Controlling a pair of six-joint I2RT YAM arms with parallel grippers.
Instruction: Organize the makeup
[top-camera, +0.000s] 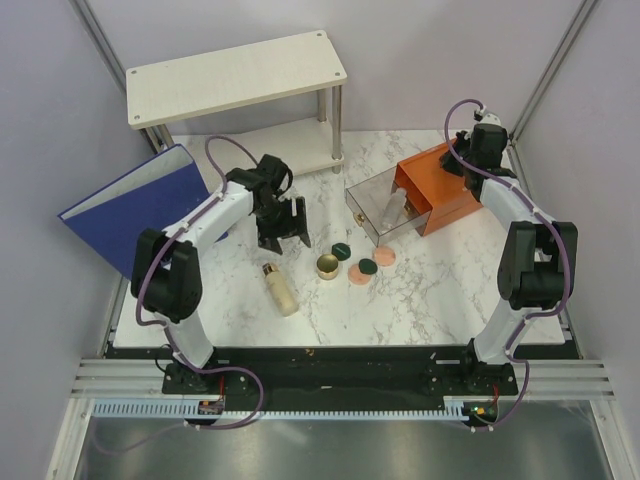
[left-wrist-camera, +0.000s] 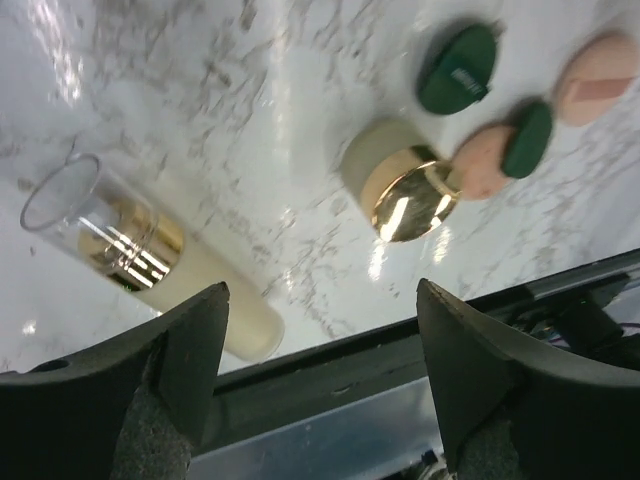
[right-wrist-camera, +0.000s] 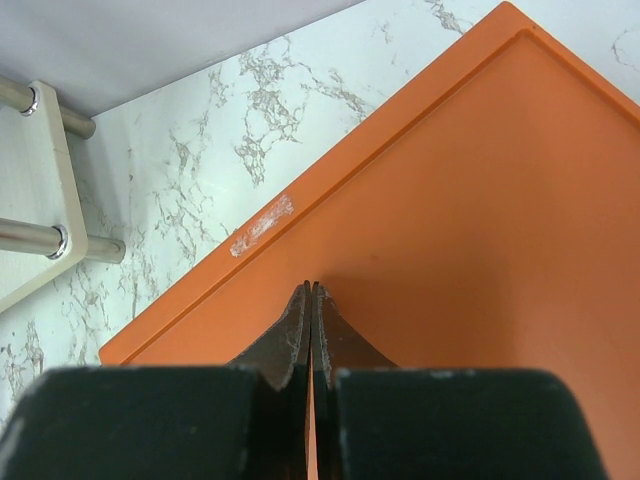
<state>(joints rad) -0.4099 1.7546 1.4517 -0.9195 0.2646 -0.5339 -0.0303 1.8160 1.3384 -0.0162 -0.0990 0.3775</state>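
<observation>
Left gripper (left-wrist-camera: 322, 318) spread wide and empty above the marble table (top-camera: 440, 295), beige cylindrical bottle (left-wrist-camera: 190, 285) lying on its side beneath it, round gold jar (left-wrist-camera: 405, 190) beside two dark green discs (left-wrist-camera: 458, 68) and two peach-pink discs (left-wrist-camera: 596, 76), right gripper (right-wrist-camera: 311, 292) clenched, empty, over the orange box (right-wrist-camera: 480, 200).

One green disc (left-wrist-camera: 527, 138) partly covers a peach disc (left-wrist-camera: 478, 166).

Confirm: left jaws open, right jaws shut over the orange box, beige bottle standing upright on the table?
One thing is off: the beige bottle lies on its side on the table, not upright, as the left wrist view shows. The rest holds: the left gripper has its jaws open, and the right gripper has its jaws shut over the orange box.
</observation>
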